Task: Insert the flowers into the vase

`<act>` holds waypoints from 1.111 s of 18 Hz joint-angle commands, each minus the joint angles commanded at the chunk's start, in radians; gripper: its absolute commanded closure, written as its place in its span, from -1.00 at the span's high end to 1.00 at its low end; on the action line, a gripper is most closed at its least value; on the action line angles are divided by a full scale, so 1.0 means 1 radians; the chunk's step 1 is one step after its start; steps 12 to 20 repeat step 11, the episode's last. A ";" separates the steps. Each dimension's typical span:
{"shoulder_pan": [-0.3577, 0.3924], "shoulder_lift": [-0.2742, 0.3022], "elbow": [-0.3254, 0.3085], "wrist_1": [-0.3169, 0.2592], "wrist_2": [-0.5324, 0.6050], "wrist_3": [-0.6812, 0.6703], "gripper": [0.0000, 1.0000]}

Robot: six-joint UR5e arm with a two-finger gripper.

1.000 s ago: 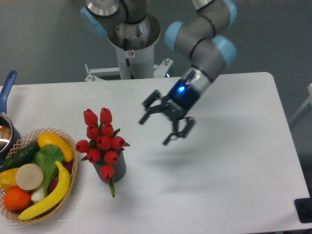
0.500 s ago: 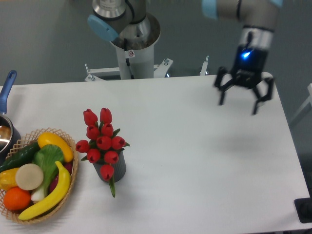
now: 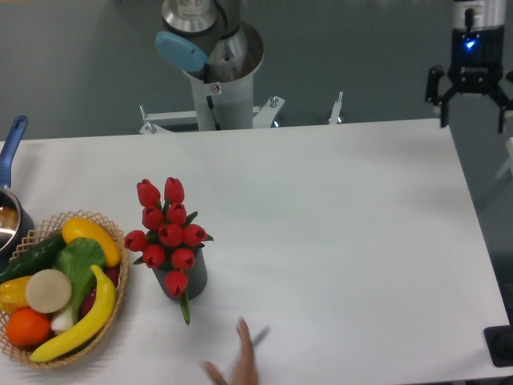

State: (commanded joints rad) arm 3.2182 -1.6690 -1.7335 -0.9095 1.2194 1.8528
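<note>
flowers (image 3: 167,226) standing in vase (image 3: 183,281), end effector (image 3: 474,101) spread, empty

A wide white rectangular table (image 3: 337,241) with rounded corners fills most of the view, seen from above and slightly in front. Its matte top is evenly lit, with only soft, faint shadows — no hard glare. Behind and around it lies a plain dark grey floor (image 3: 80,64), smooth and unmarked. At the table's far edge, a pale metal bracket frame (image 3: 240,118) with small upright bolts sits against the floor. At the right edge of the view — partly cut off — a light grey slanted bar (image 3: 498,178) shows beside the table.
</note>
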 joint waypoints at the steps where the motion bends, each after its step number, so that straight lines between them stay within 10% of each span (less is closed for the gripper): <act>1: 0.012 0.003 0.006 -0.017 0.002 0.034 1.00; 10: 0.130 0.015 0.089 -0.261 0.068 0.362 1.00; 20: 0.132 0.015 0.091 -0.272 0.066 0.362 1.00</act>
